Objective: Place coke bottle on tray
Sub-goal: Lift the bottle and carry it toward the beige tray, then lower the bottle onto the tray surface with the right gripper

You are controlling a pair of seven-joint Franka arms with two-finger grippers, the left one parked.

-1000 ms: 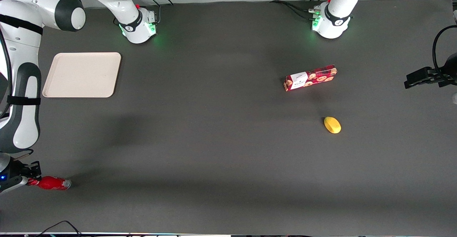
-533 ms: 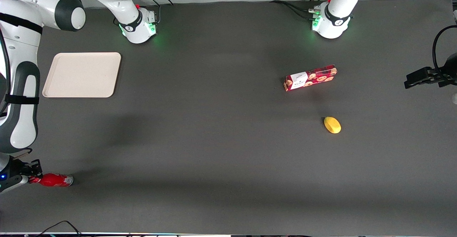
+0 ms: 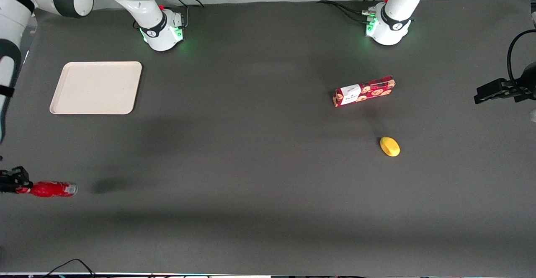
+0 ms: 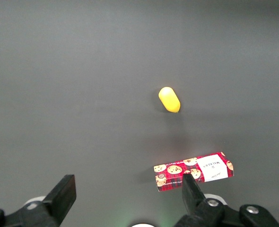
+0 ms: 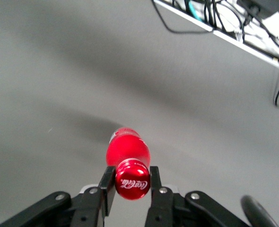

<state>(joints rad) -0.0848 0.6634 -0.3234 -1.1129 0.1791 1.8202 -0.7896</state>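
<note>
The coke bottle point(image 3: 51, 189) is small, slim and red with a silvery base. It hangs upright above the table at the working arm's end, near the front camera, with its shadow on the mat beside it. My gripper point(image 3: 19, 183) is shut on its red cap, at the edge of the front view. In the right wrist view the cap point(image 5: 131, 179) with white lettering sits clamped between the two fingers of the gripper point(image 5: 131, 182), and the bottle body point(image 5: 127, 147) points away from the camera. The cream tray point(image 3: 96, 87) lies flat, farther from the front camera than the bottle.
A red cookie box point(image 3: 364, 91) and a yellow lemon-like object point(image 3: 390, 146) lie toward the parked arm's end; both show in the left wrist view, box point(image 4: 194, 171) and yellow object point(image 4: 169, 99). Cables point(image 5: 215, 19) hang past the table edge.
My gripper has lifted the bottle off the table and carried it away from the front camera, toward the tray. The arm's upper links have swung partly out of the front view.
</note>
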